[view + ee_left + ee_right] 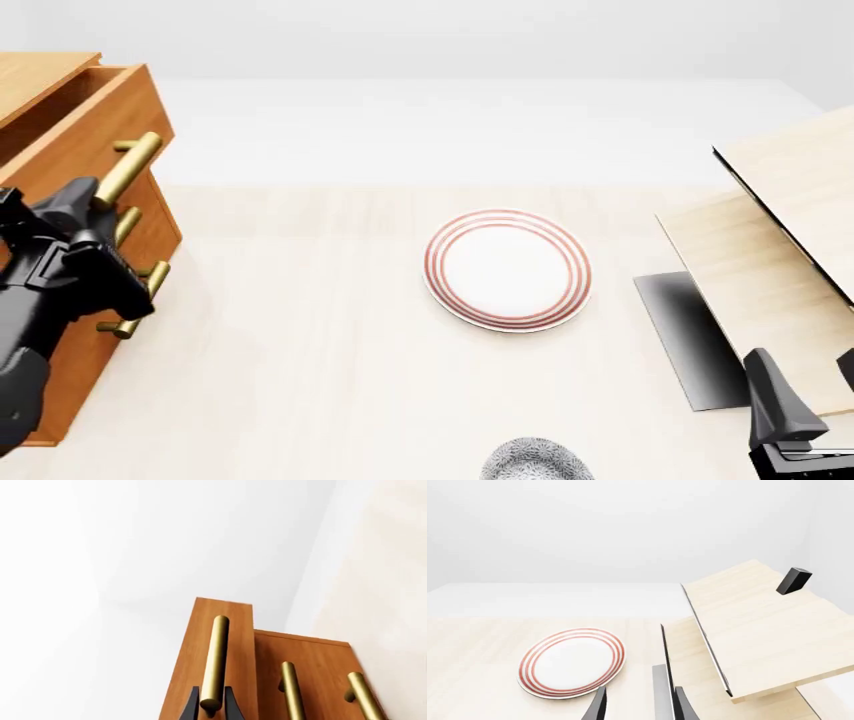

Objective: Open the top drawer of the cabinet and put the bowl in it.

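The orange-brown cabinet (80, 350) stands at the table's left edge. Its top drawer (83, 125) is pulled part way out, and its front (223, 625) stands proud of the two lower drawers. My left gripper (104, 205) is shut on the top drawer's brass handle (217, 655), with a dark finger (192, 705) on either side of the bar. The speckled grey bowl (538, 463) sits at the near edge of the table, partly cut off by the frame. My right gripper (807, 385) hangs open at the near right with nothing between its fingers (598, 705).
A flat white plate with red rings (507, 268) lies mid-table, beyond the bowl. A pale light-wood structure (787, 230) with slanted panels fills the right side, beside my right gripper. The two lower brass handles (290, 690) are below the left gripper's grip.
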